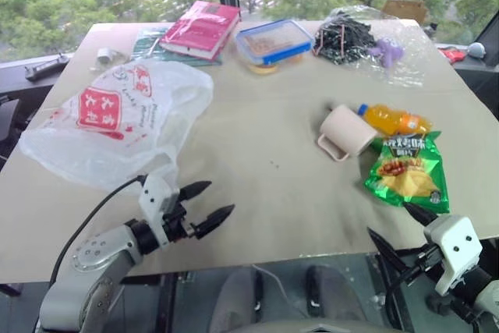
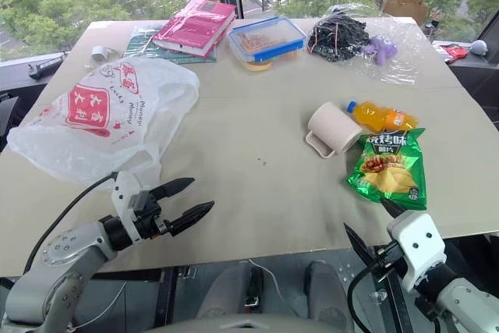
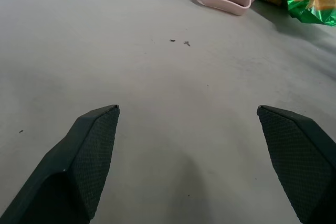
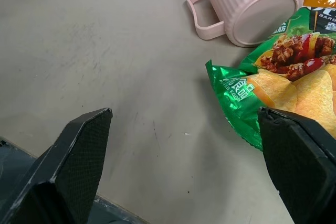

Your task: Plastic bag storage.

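where it lies, plastic bag [image 1: 117, 118] crumpled

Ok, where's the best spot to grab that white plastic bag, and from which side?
Probably the bunched near edge of the plastic bag, closest to the open left gripper. It lies crumpled and puffed up, so come in low from the robot's side and pinch a raised fold.

orange bottle [image 1: 394, 121] partly hidden behind snack packet [image 1: 408, 173]; red item [image 1: 452, 54] cut off
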